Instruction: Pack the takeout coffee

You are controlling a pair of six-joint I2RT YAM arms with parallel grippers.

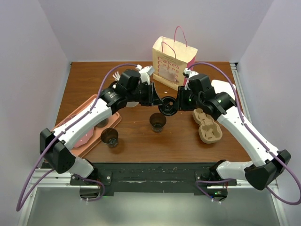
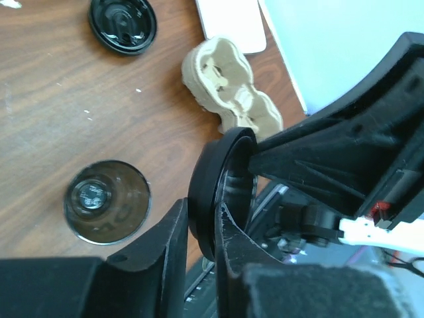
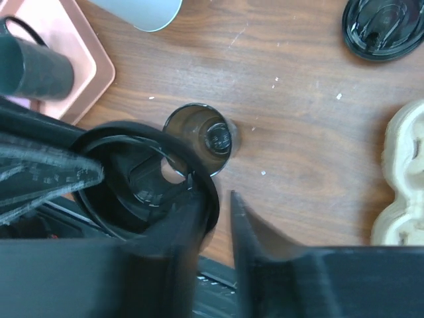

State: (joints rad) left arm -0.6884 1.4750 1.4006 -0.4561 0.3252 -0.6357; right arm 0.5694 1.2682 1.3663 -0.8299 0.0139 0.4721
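A round black plastic lid point(image 1: 167, 107) hangs in the air between my two grippers, above the table's middle. My left gripper point(image 1: 160, 101) is shut on its rim; in the left wrist view the fingers point(image 2: 202, 205) pinch the lid point(image 2: 202, 175) edge-on. My right gripper point(image 1: 175, 104) is at the lid's other side; in its wrist view the jaws point(image 3: 216, 193) stand open astride the lid's rim point(image 3: 132, 185), with table showing in the gap. A small dark brown cup point(image 1: 158, 121) stands open and lidless just below point(image 3: 199, 136) point(image 2: 107, 201). A second open dark cup point(image 1: 110, 136) stands front left.
A tan pulp cup carrier point(image 1: 205, 125) lies to the right point(image 2: 232, 93). A second black lid point(image 2: 123, 23) lies on the table point(image 3: 384, 26). A paper bag point(image 1: 173, 61) stands at the back. A pink tray point(image 1: 87, 134) lies left. A white cup point(image 3: 142, 13) stands behind.
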